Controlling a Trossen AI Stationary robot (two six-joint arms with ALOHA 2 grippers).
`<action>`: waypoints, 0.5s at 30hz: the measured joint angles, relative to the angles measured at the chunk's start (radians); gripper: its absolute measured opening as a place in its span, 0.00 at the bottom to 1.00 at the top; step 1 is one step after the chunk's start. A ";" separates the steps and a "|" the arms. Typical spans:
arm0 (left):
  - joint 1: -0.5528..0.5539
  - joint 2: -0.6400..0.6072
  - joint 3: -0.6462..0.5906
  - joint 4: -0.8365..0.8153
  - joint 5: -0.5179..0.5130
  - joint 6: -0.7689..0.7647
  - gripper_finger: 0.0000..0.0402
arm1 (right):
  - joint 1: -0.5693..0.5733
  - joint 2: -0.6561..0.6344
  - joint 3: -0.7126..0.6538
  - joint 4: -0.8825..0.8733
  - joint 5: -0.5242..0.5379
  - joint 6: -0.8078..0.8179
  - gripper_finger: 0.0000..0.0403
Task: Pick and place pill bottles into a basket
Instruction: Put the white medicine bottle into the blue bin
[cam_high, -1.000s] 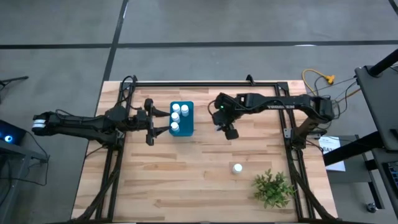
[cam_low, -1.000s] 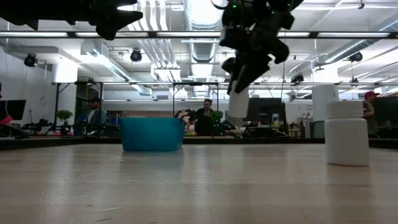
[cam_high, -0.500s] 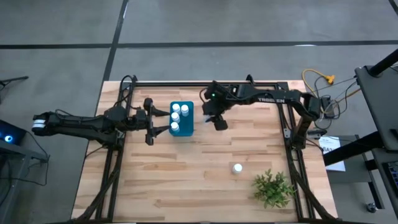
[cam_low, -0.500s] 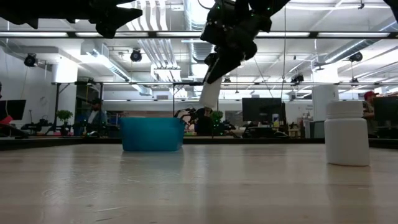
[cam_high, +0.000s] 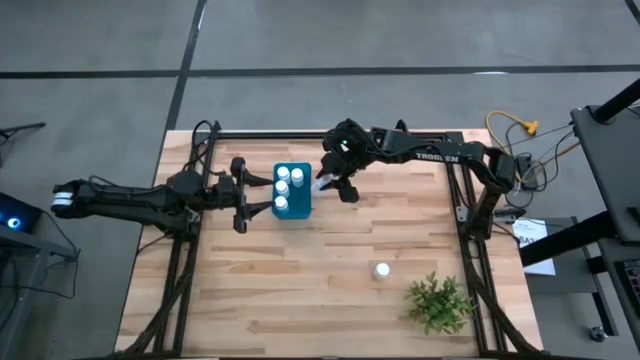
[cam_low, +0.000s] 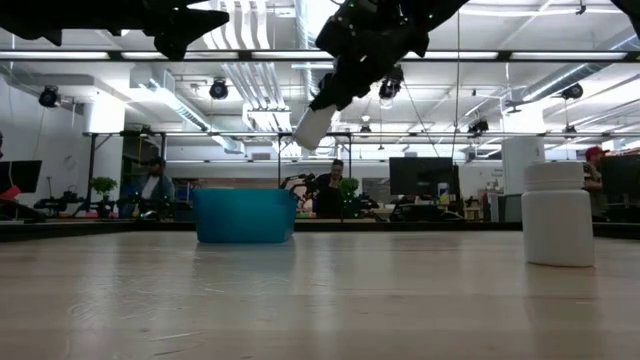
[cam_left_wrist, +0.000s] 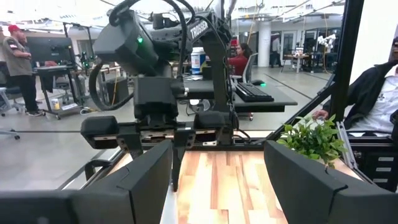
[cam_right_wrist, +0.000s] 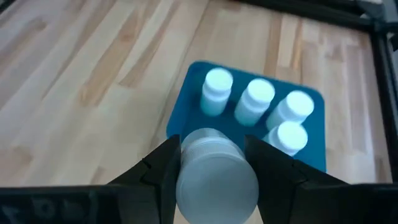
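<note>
Since the earlier frames the right gripper (cam_high: 331, 183) had swung across the table from near the middle toward the basket (cam_high: 303, 204), carrying a bottle (cam_low: 312, 127) that now hung tilted rather than upright — base end leaning toward the basket, seen from table level. Its fingers were clamped on that bottle, which filled the foreground of the right wrist view (cam_right_wrist: 217, 174) between the two dark fingers (cam_right_wrist: 165, 163). The relation that mattered: the basket lay just beyond and below the held bottle, its near rim almost under the grip, so the bottle was close beside the opening but not yet squarely over it. Four bottles (cam_right_wrist: 256, 99) already stood inside, three in one row and one in the second; the free places looked to be in the row nearer the gripper. The bottle's long axis was slanted, so it would likely need righting before release. The left gripper (cam_high: 241, 194) waited with its fingers spread and empty at the basket's other side, nearer the basket but holding nothing. One more bottle (cam_high: 381, 270) stood upright well apart, near the plant (cam_high: 438, 302).
</note>
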 joint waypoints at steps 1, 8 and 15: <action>0.000 0.000 -0.001 0.000 0.000 0.000 0.59 | 0.000 0.000 0.000 0.014 0.000 0.013 0.36; 0.000 0.000 -0.001 0.000 0.000 0.000 0.59 | -0.002 0.041 0.040 0.089 0.029 0.133 0.36; 0.000 0.003 -0.001 0.002 0.000 0.000 0.59 | -0.002 0.173 0.229 -0.003 0.066 0.159 0.36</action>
